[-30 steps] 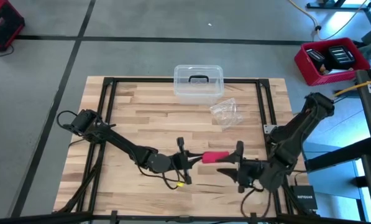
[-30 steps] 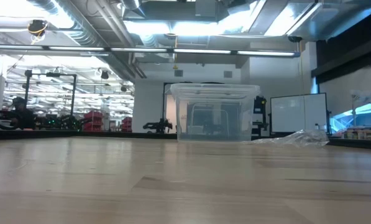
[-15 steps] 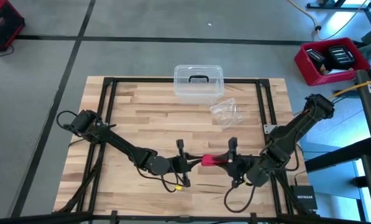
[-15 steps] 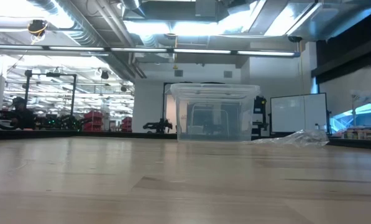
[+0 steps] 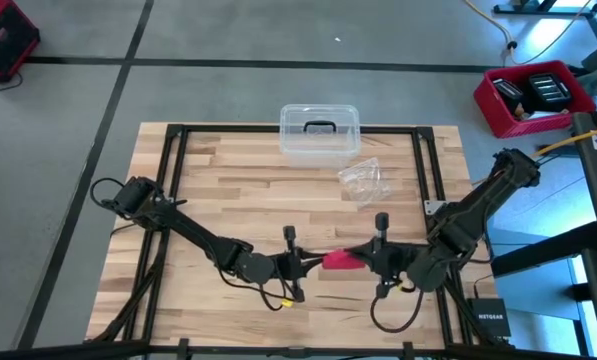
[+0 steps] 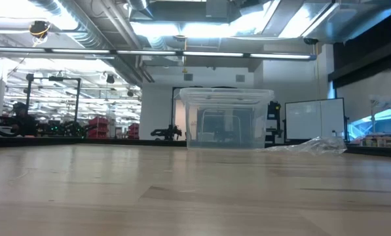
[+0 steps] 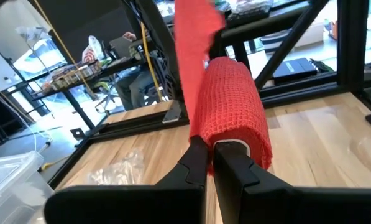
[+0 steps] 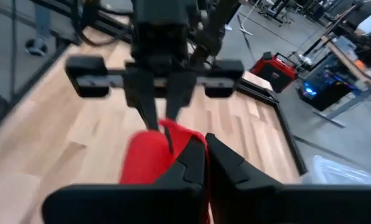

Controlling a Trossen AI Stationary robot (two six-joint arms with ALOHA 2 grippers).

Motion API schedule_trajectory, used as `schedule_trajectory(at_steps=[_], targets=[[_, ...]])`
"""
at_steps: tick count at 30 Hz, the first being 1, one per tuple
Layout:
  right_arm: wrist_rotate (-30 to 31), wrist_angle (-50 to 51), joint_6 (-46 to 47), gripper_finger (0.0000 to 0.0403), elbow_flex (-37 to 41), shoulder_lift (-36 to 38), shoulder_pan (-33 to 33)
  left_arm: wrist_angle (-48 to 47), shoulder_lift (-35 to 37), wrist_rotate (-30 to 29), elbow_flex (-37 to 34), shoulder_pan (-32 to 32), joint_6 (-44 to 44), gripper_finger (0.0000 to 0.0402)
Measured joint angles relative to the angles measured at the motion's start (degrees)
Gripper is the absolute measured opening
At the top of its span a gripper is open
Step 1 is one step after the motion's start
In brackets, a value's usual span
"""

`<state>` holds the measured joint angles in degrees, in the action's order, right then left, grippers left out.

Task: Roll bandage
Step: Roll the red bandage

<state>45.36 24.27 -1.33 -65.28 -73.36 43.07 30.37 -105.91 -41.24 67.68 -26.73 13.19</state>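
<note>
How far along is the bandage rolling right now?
Mostly wound: the red bandage is already a thick roll, held off the wooden table. In hand: the left gripper is shut on the roll and the right gripper is shut on its other side. Left: a loose tail still sticks up, so the last wrap remains.

Clear lidded box (image 5: 319,131) with dark handle sits at counter (image 5: 228,195) 12 o'clock edge. Crinkled clear wrapper (image 5: 363,181) lies near it, toward 4 o'clock. Red bin (image 5: 533,97) on floor, 2 o'clock.
</note>
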Motion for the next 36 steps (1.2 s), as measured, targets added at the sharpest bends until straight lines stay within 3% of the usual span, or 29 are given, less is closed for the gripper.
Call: schedule_trajectory(at_steps=[16,24,36], targets=[[-7.46,1.64,11.7,0.0004,-0.67,-2.28,0.15,0.09,0.02,-0.71,0.03,3.03,-10.47,0.0005],[-5.9,2.79,17.8,0.0006,-0.67,-4.5,0.03,0.11,0.01,-1.18,0.03,3.09,-11.69,0.0005],[-8.58,9.52,24.27,0.0007,-0.67,-7.76,0.07,0.11,0.0,-1.18,-0.04,3.11,-12.06,0.0005]])
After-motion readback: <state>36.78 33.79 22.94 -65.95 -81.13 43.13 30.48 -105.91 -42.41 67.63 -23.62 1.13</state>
